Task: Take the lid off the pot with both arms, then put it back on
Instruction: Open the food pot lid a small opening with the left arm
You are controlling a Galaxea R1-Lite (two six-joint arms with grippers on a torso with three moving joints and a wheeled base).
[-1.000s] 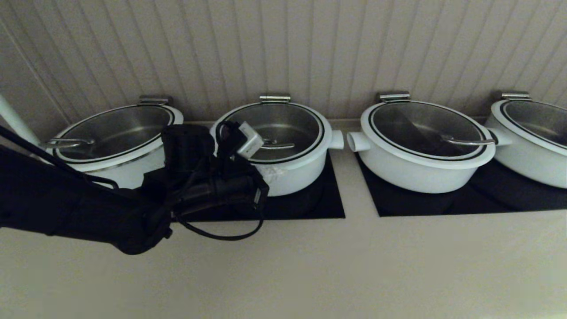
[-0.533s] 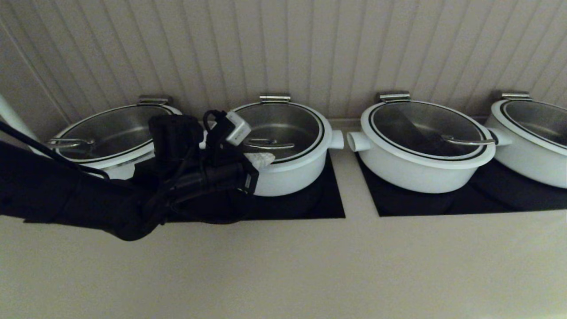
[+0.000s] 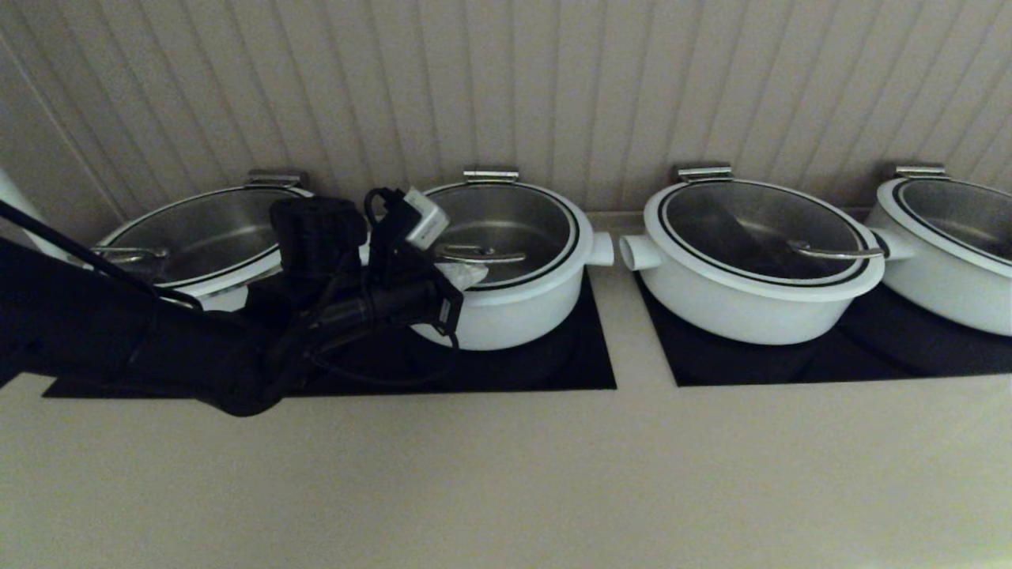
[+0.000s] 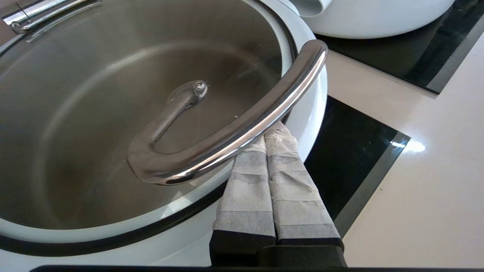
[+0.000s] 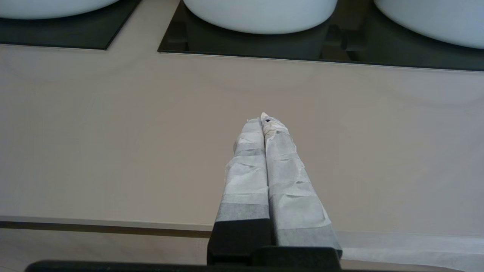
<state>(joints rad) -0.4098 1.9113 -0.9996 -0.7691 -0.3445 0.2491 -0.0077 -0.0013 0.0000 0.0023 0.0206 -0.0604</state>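
The pot [image 3: 514,316] is the deep white one, second from the left, on a black hob panel. The lid [image 3: 506,217] lies on it, with its curved steel handle [image 3: 482,255] at the middle. My left gripper [image 3: 462,275] is shut and empty, reaching in over the pot's front-left rim. In the left wrist view its wrapped fingers [image 4: 269,136] lie on the lid's [image 4: 113,113] rim, with the tips tucked under the handle [image 4: 242,132]. My right gripper [image 5: 264,119] is shut and empty, low over the beige counter in front of the hobs, and out of the head view.
Wider white pots with lids stand to the left [image 3: 198,237], right [image 3: 751,261] and far right [image 3: 949,237]. The right neighbour's stub handle [image 3: 636,253] almost meets the pot's stub [image 3: 601,247]. A ribbed wall stands close behind. The beige counter [image 3: 553,474] spreads in front.
My left arm has moved in. Its shut fingers went from the pot's front wall onto the lid's rim and under the handle. The lid has not moved.
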